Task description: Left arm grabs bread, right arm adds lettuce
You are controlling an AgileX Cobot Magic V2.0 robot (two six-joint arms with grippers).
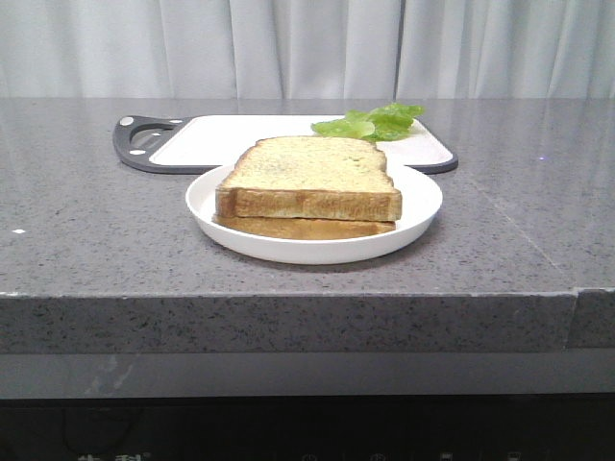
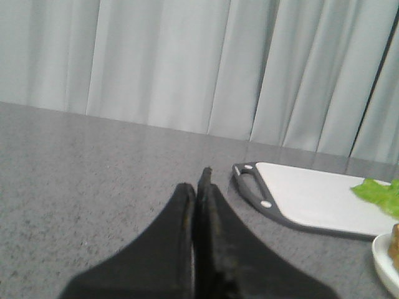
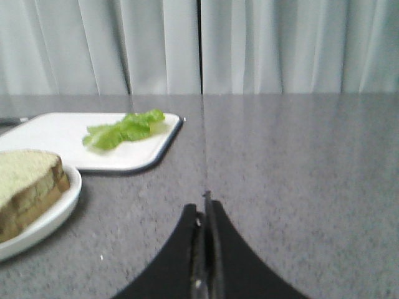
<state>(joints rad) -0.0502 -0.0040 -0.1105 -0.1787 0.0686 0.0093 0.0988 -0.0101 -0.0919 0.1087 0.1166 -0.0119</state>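
Observation:
The thick bread (image 1: 309,175) lies on top of a thinner golden slice (image 1: 306,229) on a white plate (image 1: 213,218) in the middle of the counter; it also shows in the right wrist view (image 3: 28,190). The lettuce (image 1: 373,122) lies on the white cutting board (image 1: 240,137) behind the plate, and shows in the right wrist view (image 3: 123,129) and the left wrist view (image 2: 379,194). My left gripper (image 2: 199,185) is shut and empty over bare counter left of the board. My right gripper (image 3: 203,208) is shut and empty to the right of the plate. Neither gripper shows in the front view.
The cutting board has a dark grey rim and handle (image 1: 142,144) at its left end, also in the left wrist view (image 2: 252,187). The grey speckled counter (image 1: 86,230) ends at a front edge. Grey curtains (image 1: 307,48) hang behind.

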